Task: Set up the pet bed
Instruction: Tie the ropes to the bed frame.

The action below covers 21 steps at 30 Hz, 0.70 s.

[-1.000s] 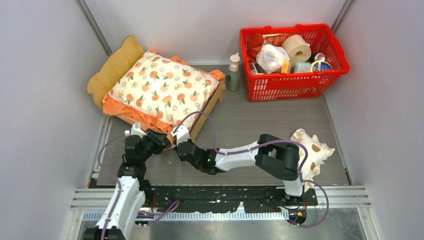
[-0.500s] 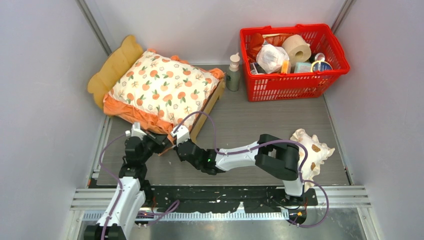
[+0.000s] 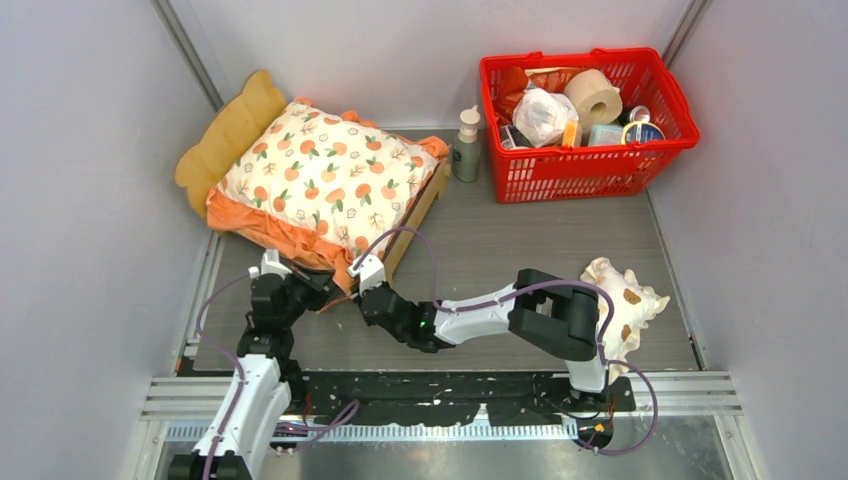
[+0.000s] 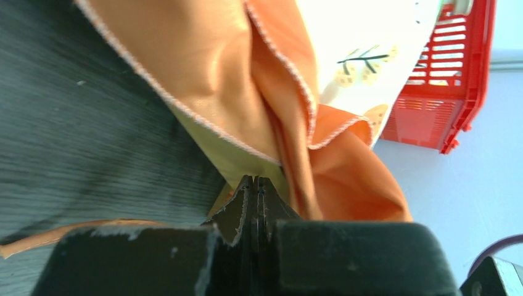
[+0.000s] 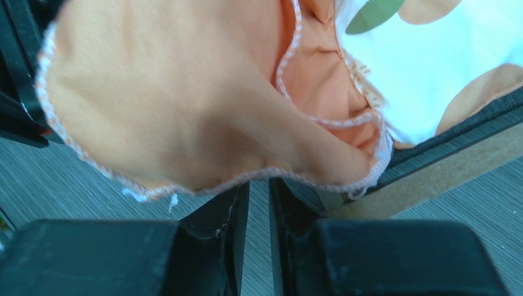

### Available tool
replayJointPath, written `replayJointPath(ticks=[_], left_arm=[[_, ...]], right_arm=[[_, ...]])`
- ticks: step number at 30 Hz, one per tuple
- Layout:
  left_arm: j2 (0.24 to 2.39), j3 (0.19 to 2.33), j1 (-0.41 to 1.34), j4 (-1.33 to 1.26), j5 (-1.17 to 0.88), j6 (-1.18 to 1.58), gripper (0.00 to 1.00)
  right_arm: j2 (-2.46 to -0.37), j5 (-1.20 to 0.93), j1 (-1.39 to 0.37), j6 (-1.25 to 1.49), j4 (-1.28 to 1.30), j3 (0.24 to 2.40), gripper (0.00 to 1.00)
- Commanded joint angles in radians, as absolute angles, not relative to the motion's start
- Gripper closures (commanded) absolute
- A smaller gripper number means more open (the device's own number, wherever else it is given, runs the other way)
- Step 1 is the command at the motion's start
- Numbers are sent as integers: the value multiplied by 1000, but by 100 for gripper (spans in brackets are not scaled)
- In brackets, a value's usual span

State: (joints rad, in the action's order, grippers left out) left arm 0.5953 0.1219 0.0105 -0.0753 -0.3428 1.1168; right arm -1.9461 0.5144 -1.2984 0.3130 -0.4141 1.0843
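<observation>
From above, the pet bed sits far left by the wall under the cushion, with open worktop on its right before the bottle and basket. The left tool is closed, tips at the cushion's orange frill. The right tool stands slightly parted, holding nothing, just under that frill.

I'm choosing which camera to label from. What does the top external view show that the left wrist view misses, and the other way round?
Only top external: the pet bed with its wavy headboard, the spotted pillow and the bottle. Only left wrist: the left fingers pressed together at the edge of the cushion, by its orange ruffle. Both: that orange-print cushion and the red basket.
</observation>
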Motion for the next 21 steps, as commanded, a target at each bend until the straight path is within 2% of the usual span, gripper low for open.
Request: replayJointPath(ticks=[1, 11, 15, 21], left_arm=[[591, 161, 5, -13, -305, 1096, 100], [588, 190, 5, -3, -289, 1085, 100], [589, 200, 4, 16, -288, 1087, 100], [596, 212, 5, 33, -290, 1088, 100]], right_arm=[[-1884, 530, -1295, 300, -494, 1048, 74], [-1798, 381, -1310, -23, -815, 861, 64], [-1798, 291, -1330, -274, -893, 834, 63], [-1925, 322, -1401, -775, -1046, 842, 58]])
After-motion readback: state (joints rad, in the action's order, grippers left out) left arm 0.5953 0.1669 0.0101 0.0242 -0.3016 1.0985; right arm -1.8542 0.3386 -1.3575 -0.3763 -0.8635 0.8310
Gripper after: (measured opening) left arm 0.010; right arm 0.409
